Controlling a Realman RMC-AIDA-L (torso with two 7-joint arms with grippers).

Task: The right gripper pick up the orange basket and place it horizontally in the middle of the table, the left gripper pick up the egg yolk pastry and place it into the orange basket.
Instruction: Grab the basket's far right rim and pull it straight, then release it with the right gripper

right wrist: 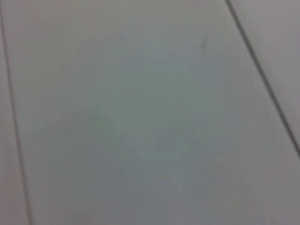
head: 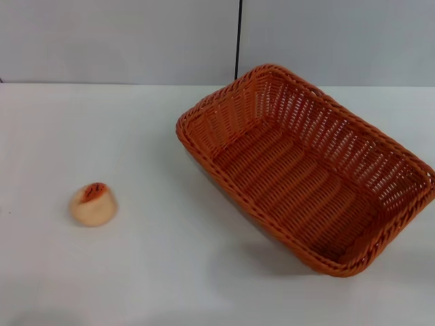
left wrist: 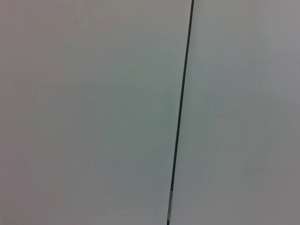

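Observation:
The orange basket sits on the right half of the white table in the head view, turned diagonally, one corner toward the back wall and one toward the front right. It holds nothing. The egg yolk pastry lies on the table at the left, well apart from the basket, its orange-red patch facing up and back. Neither gripper shows in any view. Both wrist views show only pale grey wall panels with a dark seam.
A pale grey wall with a vertical dark seam stands behind the table. Bare tabletop lies between the pastry and the basket and along the front edge.

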